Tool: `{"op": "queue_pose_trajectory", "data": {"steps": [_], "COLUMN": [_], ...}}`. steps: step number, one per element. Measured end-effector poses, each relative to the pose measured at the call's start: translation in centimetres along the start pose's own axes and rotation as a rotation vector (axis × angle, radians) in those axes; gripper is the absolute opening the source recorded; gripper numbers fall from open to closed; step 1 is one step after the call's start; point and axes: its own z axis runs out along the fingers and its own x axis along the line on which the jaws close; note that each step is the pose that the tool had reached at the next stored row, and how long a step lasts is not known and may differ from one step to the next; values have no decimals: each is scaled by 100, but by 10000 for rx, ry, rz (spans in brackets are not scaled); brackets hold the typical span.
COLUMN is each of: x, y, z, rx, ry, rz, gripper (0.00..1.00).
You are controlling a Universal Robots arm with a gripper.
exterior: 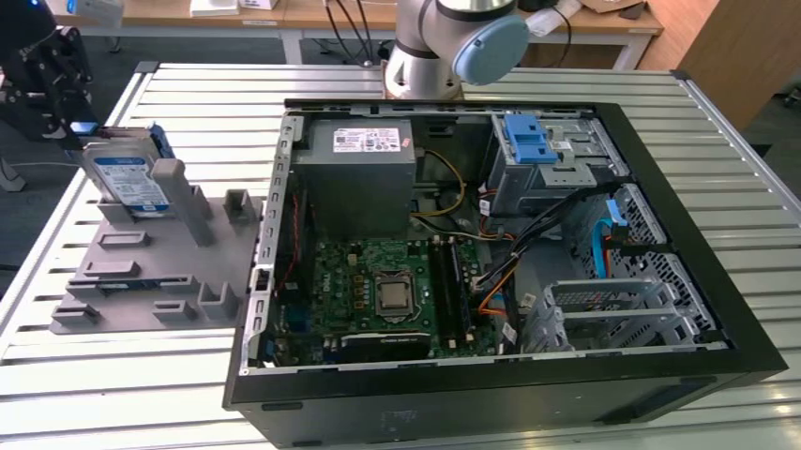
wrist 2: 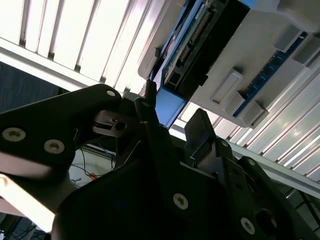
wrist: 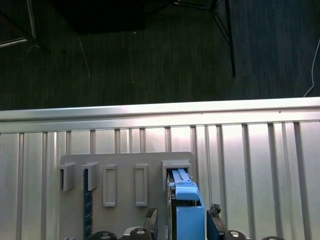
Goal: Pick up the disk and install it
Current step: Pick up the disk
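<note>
Black fingers (wrist 2: pixel 152 125) of the claw (wrist 2: pixel 175 122) loom closest in the second wrist view, spread apart and holding nothing. Just past their tips stands the disk (wrist 2: pixel 195 50), upright on edge in its blue carrier. Over to the first wrist view: the claw (wrist: pixel 182 214) straddles the disk (wrist: pixel 186 192), one fingertip on each side, with slivers of grey showing between tips and carrier, so no grip. Beneath the claw, the disk sits slotted in the grey holder (wrist: pixel 125 185) on the slatted table (wrist: pixel 250 165). In the exterior view, the disk (exterior: pixel 129 178) stands in the holder (exterior: pixel 138 272), and the open computer case (exterior: pixel 501 398) lies well apart from it.
</note>
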Motion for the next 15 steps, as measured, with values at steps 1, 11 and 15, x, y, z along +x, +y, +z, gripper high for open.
{"op": "queue_pose_trajectory", "data": {"steps": [1,11,15], "x": [0,1,1], "y": [-1,-1,-1], "z": [19,127,127], "rx": [4,26,26], "ry": [-1,-2,-2], "rz": [-1,-1,0], "gripper": [50,50,50]}}
